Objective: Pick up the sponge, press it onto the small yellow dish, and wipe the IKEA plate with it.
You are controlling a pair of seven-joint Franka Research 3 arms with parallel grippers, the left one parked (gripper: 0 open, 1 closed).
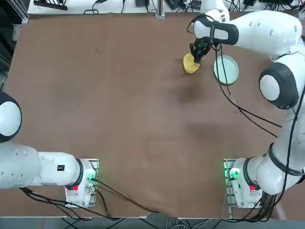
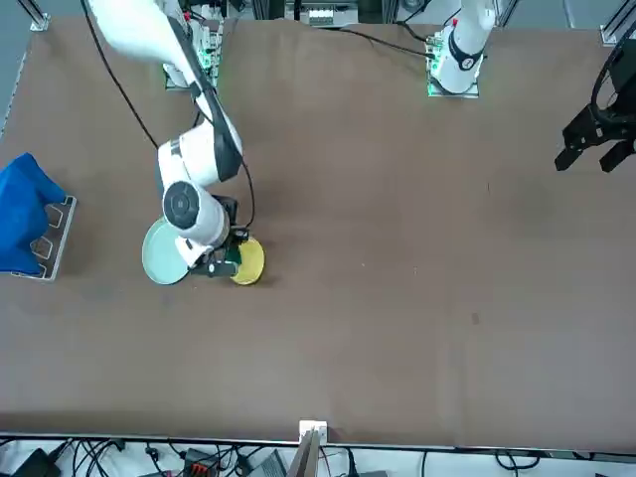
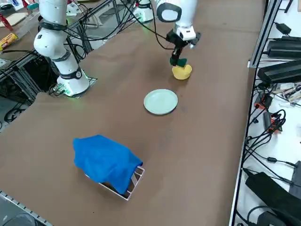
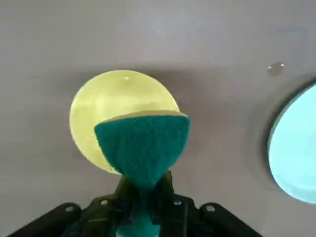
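The small yellow dish (image 4: 106,111) sits on the brown table, also seen as the yellow dish (image 1: 190,64) far from the bases. My right gripper (image 4: 143,195) is shut on the sponge (image 4: 143,145), squeezing its green face into a fan shape, with the yellow foam edge toward the dish. The sponge hangs just above the dish's near rim; whether it touches is unclear. In the side view the gripper (image 3: 177,60) stands over the dish (image 3: 182,72). The pale mint IKEA plate (image 1: 226,69) lies close beside the dish, nothing on it.
A blue cloth (image 3: 106,162) drapes over a small rack (image 3: 134,181) near the table's right side. Cables (image 1: 248,112) trail from the arm across the table. The table's far edge (image 1: 157,13) is well behind the dish.
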